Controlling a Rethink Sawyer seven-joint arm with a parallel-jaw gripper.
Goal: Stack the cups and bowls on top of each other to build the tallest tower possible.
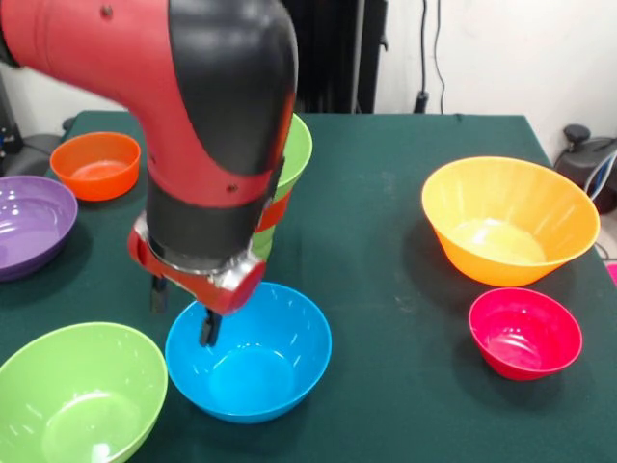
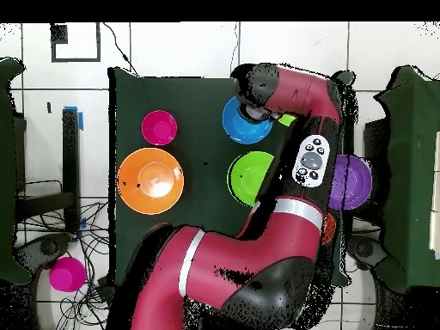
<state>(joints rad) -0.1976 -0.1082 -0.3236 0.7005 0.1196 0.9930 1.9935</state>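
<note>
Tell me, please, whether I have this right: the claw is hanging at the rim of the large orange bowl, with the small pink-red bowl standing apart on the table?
Not quite: the claw hangs at the rim of the blue bowl, not the large orange bowl, as the front view shows. The small pink-red bowl does stand apart on the table.

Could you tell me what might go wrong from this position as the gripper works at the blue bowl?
The gripper straddles the blue bowl's rim, one finger inside and one outside; a thin-rim pinch could let the glossy bowl slip or tilt when lifted. The arm hides most of the tower right behind it, so a careless swing might knock it over. The lime bowl sits close and could get nudged.
</note>
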